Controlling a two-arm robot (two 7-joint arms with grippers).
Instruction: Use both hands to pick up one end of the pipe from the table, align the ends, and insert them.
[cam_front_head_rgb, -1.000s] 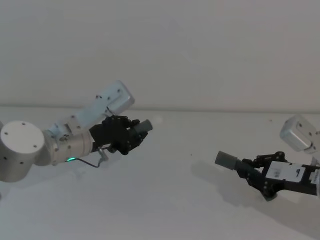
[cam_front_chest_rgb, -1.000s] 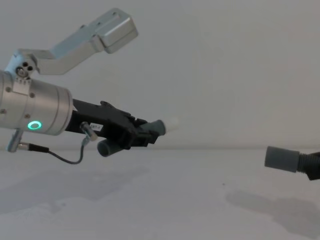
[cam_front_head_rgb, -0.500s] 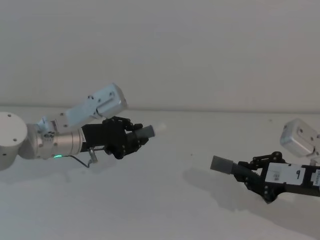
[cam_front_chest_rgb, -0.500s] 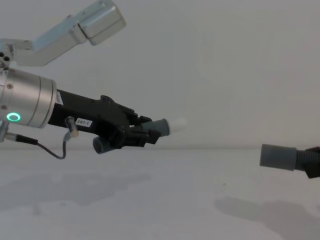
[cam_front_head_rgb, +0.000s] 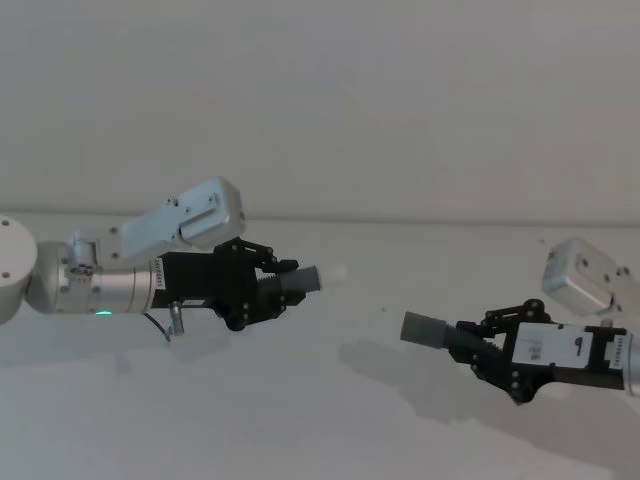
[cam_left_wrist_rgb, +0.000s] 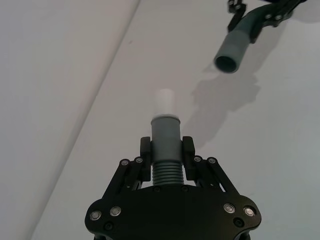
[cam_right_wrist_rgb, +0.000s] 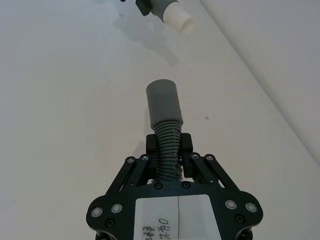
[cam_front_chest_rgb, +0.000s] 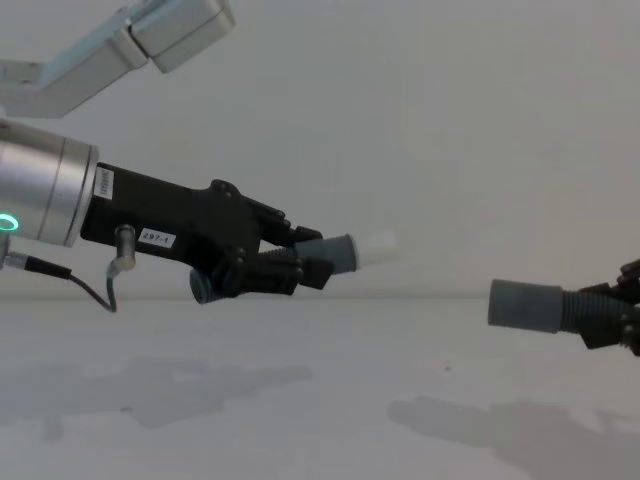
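Above the bench (cam_front_head_rgb: 300, 400), both pipe pieces hang in the air, tip facing tip across an open gap. The left gripper (cam_front_chest_rgb: 285, 262) pinches the left pipe piece (cam_left_wrist_rgb: 165, 150) by its smooth grey part, and the narrower whitish tip (cam_front_chest_rgb: 377, 247) sticks out ahead of it toward the robot's right. The right gripper (cam_front_head_rgb: 485, 345) is clamped on the ribs of the right pipe piece (cam_right_wrist_rgb: 167, 142), whose wider grey sleeve (cam_front_chest_rgb: 525, 304) points back toward the left.

The coming move turns on how these two long axes line up. In the chest view the sleeve sits lower than the whitish tip; in the head view it is also nearer the robot. In the left wrist view the sleeve's open mouth lies ahead and off to one side of the tip's line. So the ends look well apart and not yet coaxial. Judging from this, height and sideways offset need closing before either arm pushes in.
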